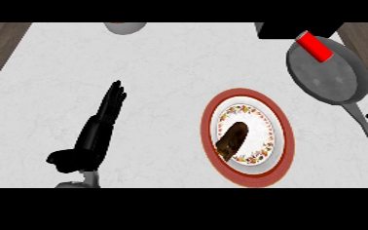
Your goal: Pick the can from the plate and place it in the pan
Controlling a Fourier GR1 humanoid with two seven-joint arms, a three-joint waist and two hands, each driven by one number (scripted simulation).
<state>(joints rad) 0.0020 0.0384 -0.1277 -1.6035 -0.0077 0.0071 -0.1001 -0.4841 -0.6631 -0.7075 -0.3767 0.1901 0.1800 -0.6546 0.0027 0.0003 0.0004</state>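
Since only the head view is on my screen, I read everything from it: the left hand [99, 130] shows at the view's left, low over the pale counter [165, 68], fingers straight and together, thumb out to the side, holding nothing. My right hand shows nowhere, so I say nothing of its fingers. What I take for the can [233, 139] is the dark brown, elongated thing lying on its side on the patterned middle of the red-rimmed plate [284, 126]. It lies off to the right of the left hand and well apart from it, with bare counter between. Its long axis runs nearly away from me, the far end leaning slightly right, roughly parallel to the left hand's fingers. The pan [327, 78] sits beyond the plate, further right and further from me, with its handle trailing back toward the right edge. A red cylinder [315, 47] lies across the pan's far rim under a black block [295, 29] that I cannot identify. My judgement: plate and pan both lie on the right side, so the right arm suits this reach better. The left would have to cross sideways and close across the can's narrow width.
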